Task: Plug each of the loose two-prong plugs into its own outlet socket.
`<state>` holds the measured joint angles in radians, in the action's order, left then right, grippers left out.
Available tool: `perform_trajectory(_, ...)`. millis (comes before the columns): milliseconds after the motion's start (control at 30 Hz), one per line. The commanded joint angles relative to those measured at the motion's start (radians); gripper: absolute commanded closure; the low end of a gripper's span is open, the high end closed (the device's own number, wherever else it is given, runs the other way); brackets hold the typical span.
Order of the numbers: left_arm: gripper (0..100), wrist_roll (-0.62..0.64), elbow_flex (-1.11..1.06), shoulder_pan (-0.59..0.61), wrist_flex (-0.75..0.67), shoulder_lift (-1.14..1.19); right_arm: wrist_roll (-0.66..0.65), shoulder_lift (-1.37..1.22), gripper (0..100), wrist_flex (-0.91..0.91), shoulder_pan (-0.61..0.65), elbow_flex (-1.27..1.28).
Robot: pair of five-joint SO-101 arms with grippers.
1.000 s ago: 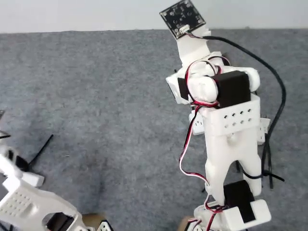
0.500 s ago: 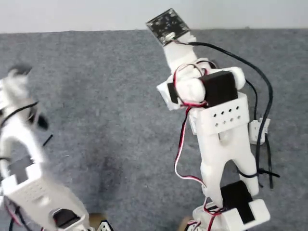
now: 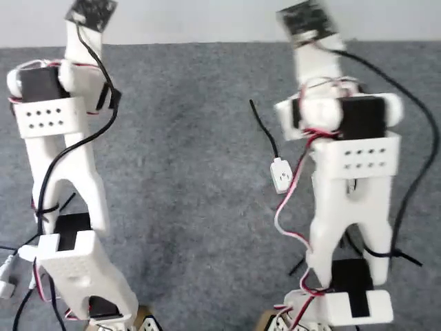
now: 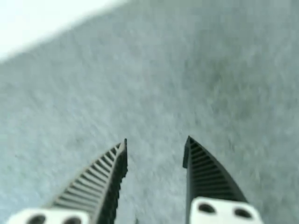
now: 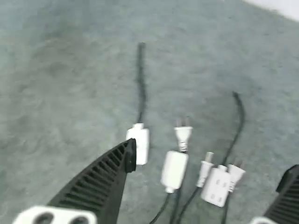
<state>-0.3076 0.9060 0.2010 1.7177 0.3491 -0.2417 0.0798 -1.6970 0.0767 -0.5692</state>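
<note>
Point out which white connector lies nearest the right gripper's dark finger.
The socket on the straight black cord, right beside the right gripper's finger; the other connectors cluster farther off, apart from it.

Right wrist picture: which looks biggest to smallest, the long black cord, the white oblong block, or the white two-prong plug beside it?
Long black cord
White oblong block
White two-prong plug, only slightly smaller

White arms (image 3: 65, 158), black servos (image 3: 358, 114), red wires (image 3: 278, 217), ribbed fingers (image 4: 108, 181)
</note>
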Motion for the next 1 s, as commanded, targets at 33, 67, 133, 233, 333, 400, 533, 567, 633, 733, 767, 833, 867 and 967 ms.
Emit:
perform_trajectory(33,81,0.089,0.269,-0.040,0.038,-0.018,0.006,0.005,54.2,0.059,-0.065,-0.048)
perform_trajectory(67,81,0.103,0.294,-0.054,0.040,-0.018,0.006,-0.005,54.2,0.056,-0.062,-0.043)
perform_trajectory(133,81,0.115,0.306,-0.086,0.040,-0.018,0.009,-0.036,54.2,0.050,-0.050,-0.029)
perform_trajectory(233,81,0.118,0.286,-0.132,0.040,-0.017,0.060,-0.096,54.2,0.007,0.004,0.000)
perform_trajectory(333,81,0.163,0.277,-0.153,0.040,-0.017,0.169,-0.159,54.2,-0.051,0.070,0.054)
perform_trajectory(400,81,0.170,0.278,-0.169,0.040,-0.017,0.216,-0.193,54.2,-0.070,0.108,0.084)
perform_trajectory(533,81,0.193,0.283,-0.172,0.040,-0.018,0.305,-0.217,54.2,-0.068,0.136,0.173)
perform_trajectory(567,81,0.204,0.283,-0.169,0.040,-0.018,0.327,-0.223,54.2,-0.062,0.136,0.203)
perform_trajectory(633,81,0.218,0.283,-0.169,0.040,-0.017,0.359,-0.226,54.2,-0.039,0.127,0.258)
perform_trajectory(733,81,0.238,0.283,-0.170,0.032,-0.017,0.377,-0.225,54.2,0.038,0.096,0.365)
perform_trajectory(767,81,0.244,0.283,-0.175,0.026,-0.017,0.384,-0.226,54.2,0.065,0.088,0.400)
perform_trajectory(833,81,0.247,0.283,-0.176,0.012,-0.017,0.387,-0.226,54.2,0.125,0.074,0.477)
perform_trajectory(867,81,0.249,0.283,-0.176,0.003,-0.017,0.381,-0.226,54.2,0.150,0.068,0.508)
perform_trajectory(967,81,0.249,0.283,-0.176,-0.011,-0.009,0.377,-0.226,54.2,0.234,0.031,0.592)
